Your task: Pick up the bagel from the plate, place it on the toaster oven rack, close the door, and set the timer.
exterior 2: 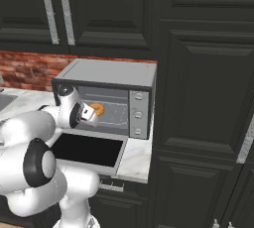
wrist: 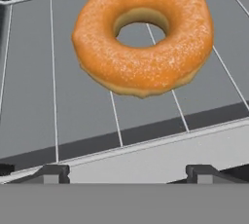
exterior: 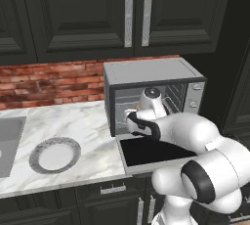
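Note:
The orange-brown bagel [wrist: 146,67] sits over the silver wires of the toaster oven rack [wrist: 53,96], inside the dark cavity; it also shows as an orange spot, the bagel [exterior 2: 97,108]. My gripper [wrist: 129,172] is just in front of it, open, fingertips wide apart and clear of the bagel. The arm reaches into the toaster oven [exterior: 151,70] over its dropped-down door [exterior: 156,151], with the gripper [exterior 2: 89,113] at the mouth of the cavity. The plate [exterior: 36,158] lies bare on the marble counter to the left.
The knob panel [exterior 2: 139,115] is on the oven's right side. The open door [exterior 2: 89,150] juts over the counter's front edge. A sink [exterior: 7,141] lies at far left. Dark cabinets hang above and a tall dark cabinet stands right of the oven.

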